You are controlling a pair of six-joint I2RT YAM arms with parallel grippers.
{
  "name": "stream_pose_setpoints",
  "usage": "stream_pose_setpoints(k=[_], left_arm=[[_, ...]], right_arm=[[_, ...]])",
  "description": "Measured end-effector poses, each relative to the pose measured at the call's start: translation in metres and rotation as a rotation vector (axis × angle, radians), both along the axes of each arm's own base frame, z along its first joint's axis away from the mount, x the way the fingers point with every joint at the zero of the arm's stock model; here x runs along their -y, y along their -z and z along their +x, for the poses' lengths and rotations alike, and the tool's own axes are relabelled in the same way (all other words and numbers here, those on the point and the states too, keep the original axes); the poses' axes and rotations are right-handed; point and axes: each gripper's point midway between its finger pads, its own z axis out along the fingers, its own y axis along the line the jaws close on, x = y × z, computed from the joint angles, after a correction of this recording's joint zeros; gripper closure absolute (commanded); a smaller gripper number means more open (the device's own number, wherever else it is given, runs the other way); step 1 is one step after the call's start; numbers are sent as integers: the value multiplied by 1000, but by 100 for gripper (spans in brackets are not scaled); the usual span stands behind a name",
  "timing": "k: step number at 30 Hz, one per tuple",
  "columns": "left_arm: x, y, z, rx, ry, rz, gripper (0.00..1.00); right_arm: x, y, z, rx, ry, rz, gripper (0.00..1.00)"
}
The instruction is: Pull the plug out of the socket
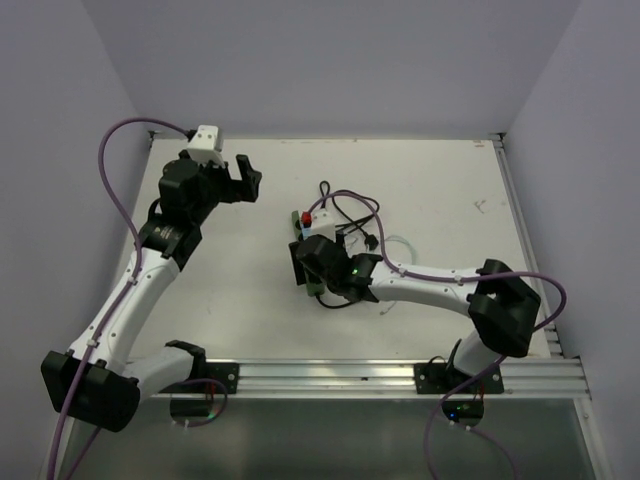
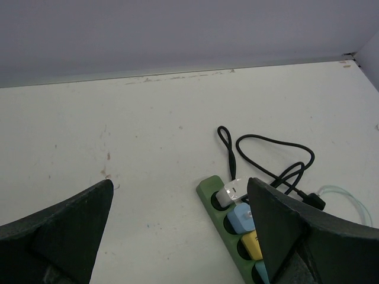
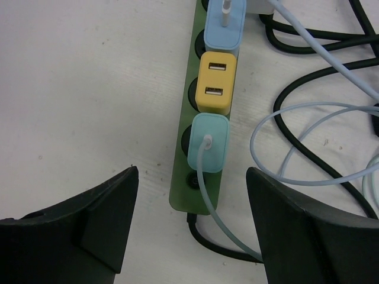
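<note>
The socket (image 3: 179, 177) runs down the centre of the right wrist view, mid-table in the top view. The right gripper (image 3: 190, 195) hangs over its lower end, jaws apart, touching nothing. The left gripper (image 1: 250, 180), upper left, is spread wide and empty. We'd pinch the teal plug (image 3: 208, 142) by its flat sides: rigid, smooth, light. Its pale cable (image 3: 218, 228) is soft, and the strip likely lifts along.
</note>
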Motion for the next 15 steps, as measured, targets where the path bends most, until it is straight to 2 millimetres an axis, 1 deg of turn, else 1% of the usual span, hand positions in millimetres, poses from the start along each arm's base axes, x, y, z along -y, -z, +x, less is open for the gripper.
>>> stream_pose_setpoints(k=[3, 5, 6, 10, 12, 15], left_arm=[[0, 0, 0, 0, 0, 0, 0], [0, 0, 0, 1, -1, 0, 0], [0, 0, 0, 0, -1, 1, 0], [0, 0, 0, 0, -1, 1, 0], [0, 1, 1, -1, 0, 1, 0], [1, 2, 2, -4, 0, 1, 0]], right_arm=[[3, 0, 3, 9, 19, -15, 32], [0, 1, 6, 11, 31, -21, 37], [-1, 1, 8, 14, 38, -22, 38], [-5, 10, 13, 12, 50, -42, 38], [-11, 14, 18, 12, 56, -60, 38], [-21, 15, 26, 21, 68, -68, 39]])
